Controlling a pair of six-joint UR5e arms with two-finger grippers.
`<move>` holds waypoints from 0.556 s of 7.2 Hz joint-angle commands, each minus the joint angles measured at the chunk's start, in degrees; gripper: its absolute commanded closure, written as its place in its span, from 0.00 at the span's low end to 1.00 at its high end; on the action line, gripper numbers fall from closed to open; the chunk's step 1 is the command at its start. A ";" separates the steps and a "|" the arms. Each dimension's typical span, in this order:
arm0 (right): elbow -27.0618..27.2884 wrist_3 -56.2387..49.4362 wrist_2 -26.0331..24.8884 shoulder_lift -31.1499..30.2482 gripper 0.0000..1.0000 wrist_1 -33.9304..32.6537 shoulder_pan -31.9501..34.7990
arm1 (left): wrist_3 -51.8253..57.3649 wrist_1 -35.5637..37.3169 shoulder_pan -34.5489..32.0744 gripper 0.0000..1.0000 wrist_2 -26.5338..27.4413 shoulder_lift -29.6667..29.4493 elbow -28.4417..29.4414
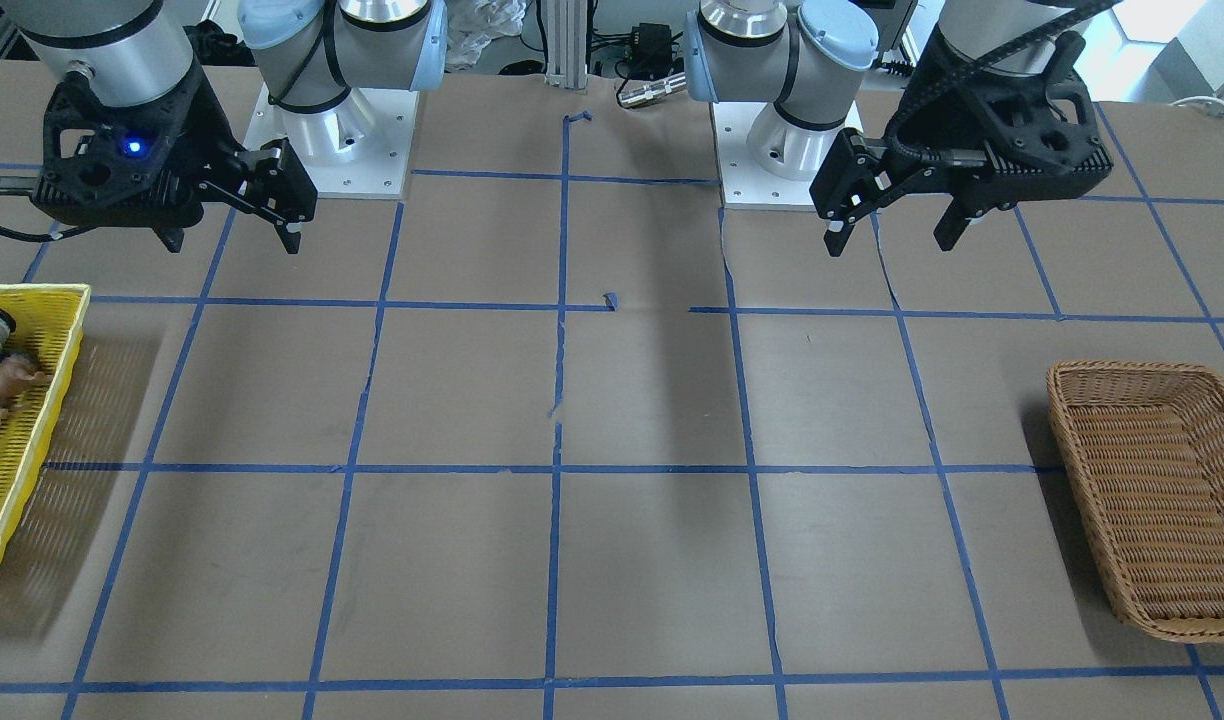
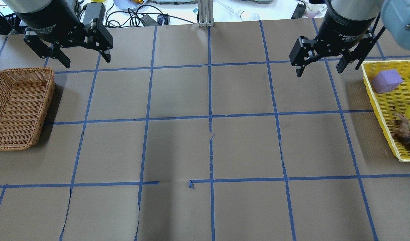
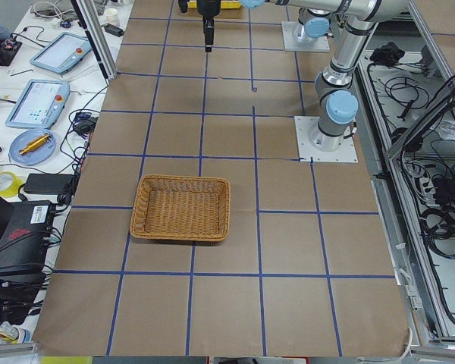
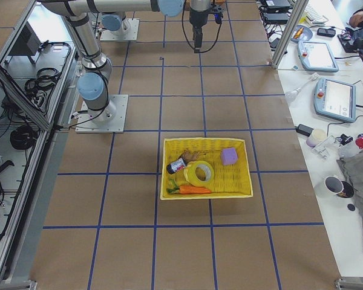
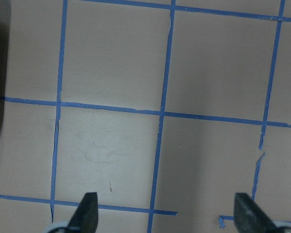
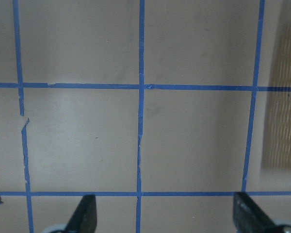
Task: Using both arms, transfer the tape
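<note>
Right now nothing is held. Both grippers hang over the brown paper table [image 2: 245,147] with their fingers spread wide, and both wrist views show only bare grid between the fingertips.

Taking 12 o'clock in the overhead view as straight away from the robot, the right gripper [image 2: 319,71] sits just off the yellow basket [image 2: 376,100], which lies toward its 3 o'clock. The tape [image 4: 190,169] is in the middle of that basket. In the right side view it appears to lie roughly flat with its core facing up. A purple foam block [image 4: 229,156] is at its 11 o'clock, a can [image 4: 176,165] touches or nearly touches it at 7 o'clock, and a carrot [image 4: 193,190] lies just beside it at 3 o'clock.

The left gripper [image 2: 87,62] is well apart from the tape, across the whole table. The wicker basket [image 2: 24,69] lies at its 9 o'clock.

You should start with the right arm, since it is much the nearer. It needs to go out toward 3 o'clock and then down. With the ring's axis pointing up, I judge one finger inside the core and one outside the band to be the safest hold. The can and carrot crowd the roll, so watch that the outer finger does not catch them.
</note>
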 commanded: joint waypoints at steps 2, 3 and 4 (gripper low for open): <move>0.66 0.13 -0.25 -0.09 0.00 -0.04 -0.13 | 0.00 0.00 0.00 0.00 -0.11 0.03 0.03; 0.66 0.04 -1.20 -0.09 0.00 -0.12 -0.05 | 0.00 0.00 0.09 0.00 -0.02 0.12 -0.06; 0.75 0.39 -1.21 0.00 0.00 -0.04 -0.05 | 0.00 0.00 0.09 0.00 -0.11 0.12 -0.06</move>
